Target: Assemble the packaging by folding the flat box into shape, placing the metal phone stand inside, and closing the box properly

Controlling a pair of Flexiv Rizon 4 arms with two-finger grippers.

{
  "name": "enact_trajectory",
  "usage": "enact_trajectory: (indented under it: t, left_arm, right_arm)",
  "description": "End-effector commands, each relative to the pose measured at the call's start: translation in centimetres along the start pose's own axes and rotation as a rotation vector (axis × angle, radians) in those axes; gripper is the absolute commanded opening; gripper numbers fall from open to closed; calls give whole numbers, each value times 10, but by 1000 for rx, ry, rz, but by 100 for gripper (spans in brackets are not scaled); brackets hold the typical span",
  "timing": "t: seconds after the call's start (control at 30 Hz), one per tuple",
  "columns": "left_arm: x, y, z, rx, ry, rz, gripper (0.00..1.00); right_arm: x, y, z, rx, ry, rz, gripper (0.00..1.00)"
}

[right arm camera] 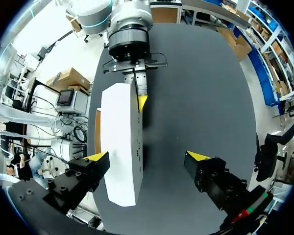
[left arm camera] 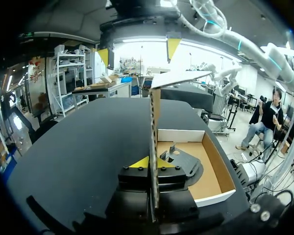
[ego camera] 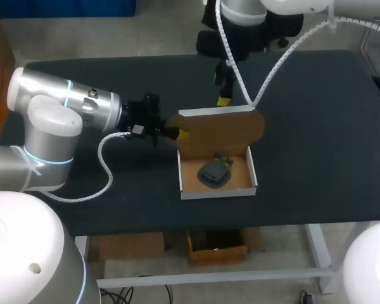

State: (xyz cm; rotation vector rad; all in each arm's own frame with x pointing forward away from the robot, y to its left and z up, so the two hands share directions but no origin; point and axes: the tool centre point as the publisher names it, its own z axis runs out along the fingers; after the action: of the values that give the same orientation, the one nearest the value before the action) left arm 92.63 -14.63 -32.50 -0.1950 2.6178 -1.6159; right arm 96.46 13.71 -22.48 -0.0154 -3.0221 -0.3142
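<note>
The black table [ego camera: 316, 126] carries one box [ego camera: 218, 192] in the middle of the head view. Its tray is folded up and its brown lid [ego camera: 221, 130] stands raised along the tray's far edge. The one metal phone stand [ego camera: 215, 172] lies inside the tray, so I judge folding and loading done and closing in hand. My left gripper [left arm camera: 154, 164] is clamped on the lid's left edge, a yellow tip on each face. My right gripper [right arm camera: 148, 156], upper middle in the head view, hangs behind the lid, fingers wide apart, holding nothing. Next I should swing the lid down over the stand and tuck its front edge in. That makes one box, one stand, two grippers.
</note>
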Motion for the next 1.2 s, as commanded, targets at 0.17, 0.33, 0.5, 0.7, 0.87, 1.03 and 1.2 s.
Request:
enact_trajectory:
  t: [0.17,0.33,0.5,0.7,0.87,1.03,1.2]
  left_arm:
    - [0,1,2,1,-1,0,0]
    - [0,1,2,1,-1,0,0]
    - [0,1,2,1,-1,0,0]
    - [0,1,2,1,-1,0,0]
    - [0,1,2,4,1,16,0]
    - [1,4,2,-6,-34,72,0]
    - [5,8,2,-9,-53,106,0]
  right_arm:
    - [-22,-5,-9,-22,-14,138,100]
    - [-27,-5,-13,8,-55,196,100]
    - [-27,-5,-13,8,-55,196,100]
    - [-27,-5,-13,8,-55,196,100]
    - [-27,-5,-13,15,-60,197,100]
    - [-30,-8,-8,41,-24,267,100]
    - [-30,-13,-5,34,3,335,100]
